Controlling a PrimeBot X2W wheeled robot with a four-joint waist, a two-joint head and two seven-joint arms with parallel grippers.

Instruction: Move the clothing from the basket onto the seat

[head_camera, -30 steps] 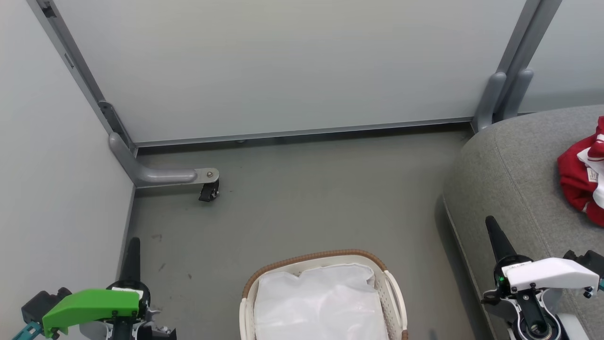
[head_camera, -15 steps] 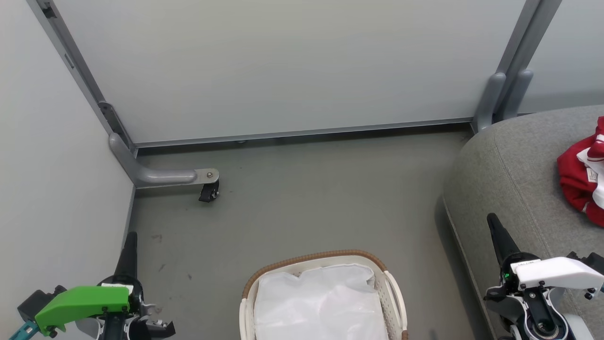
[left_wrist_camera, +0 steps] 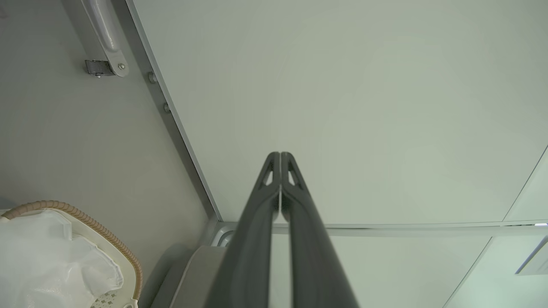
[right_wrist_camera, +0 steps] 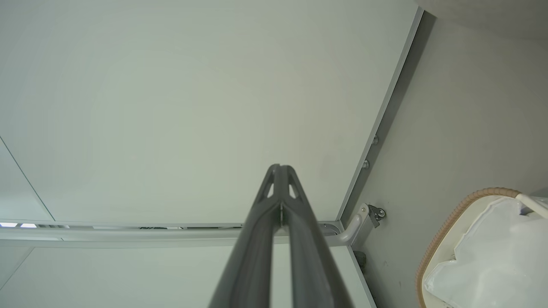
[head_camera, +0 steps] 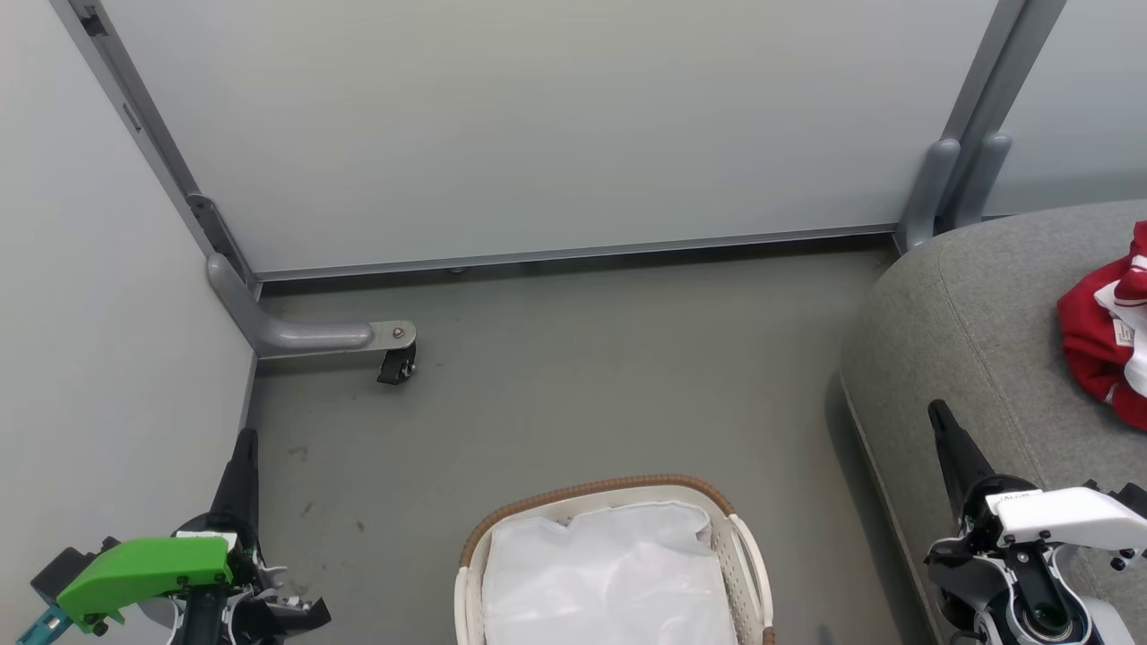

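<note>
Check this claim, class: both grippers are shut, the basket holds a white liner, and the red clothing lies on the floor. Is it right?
No. The red clothing lies on the grey seat instead, as the head view shows. The rest stands: left gripper and right gripper are shut, and the basket holds a white liner.

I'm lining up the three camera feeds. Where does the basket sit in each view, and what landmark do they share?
Head view: the basket is at bottom centre, cut off by the lower edge.
Left wrist view: it is in the lower left corner, partly cut off.
Right wrist view: it is in the lower right corner, partly cut off.
Shared landmark: the partition's grey caster foot.
</note>
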